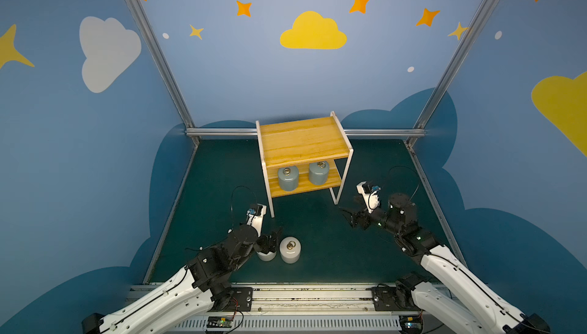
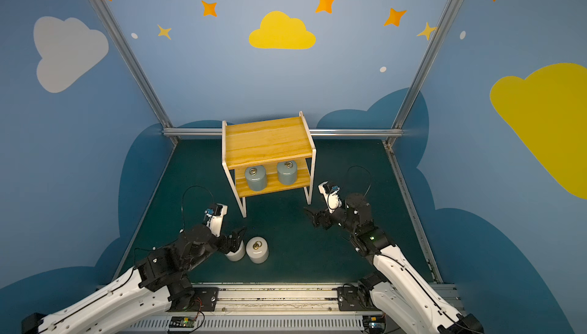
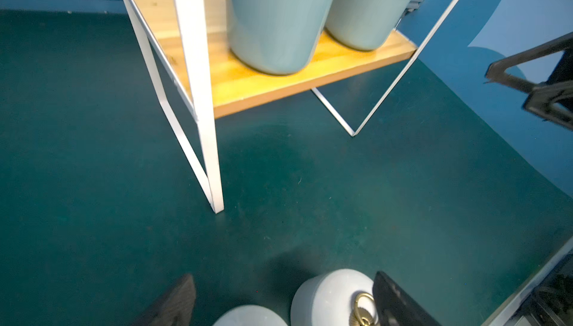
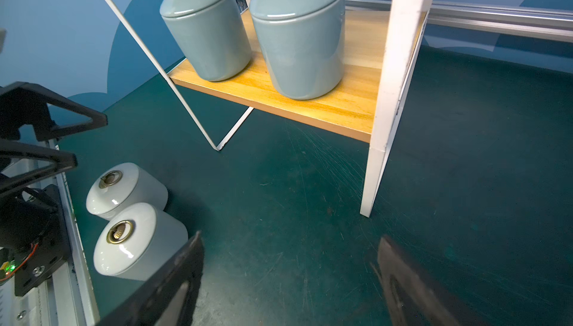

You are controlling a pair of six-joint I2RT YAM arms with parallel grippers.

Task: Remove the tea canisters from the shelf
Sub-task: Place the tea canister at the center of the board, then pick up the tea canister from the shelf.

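Left gripper (image 1: 272, 239) first: jaws spread well apart and clamped on nothing. My fingers (image 3: 176, 299) hang over the first white canister (image 1: 266, 256), which stands upright on the green mat (image 1: 333, 253). In my left wrist view its rounded top shows low between them, with clear mat between it and one finger. Whether the other finger brushes anything, I cannot tell. Just beside it stands the second white canister (image 1: 290, 250), brass ring up, also down on the mat, in front of the shelf (image 1: 301, 140) and apart from it. Moving across: the shelf stands at the back middle, and on its lower board the two grey-blue ones are upright, side by side. The left grey-blue canister (image 1: 288, 178) is nearer the front edge, the right grey-blue canister (image 1: 318, 173) a little further back. Over to my right gripper (image 1: 346, 218): it hovers above the mat near the shelf's front right leg, jaws wide, gripping nothing, touching nothing.
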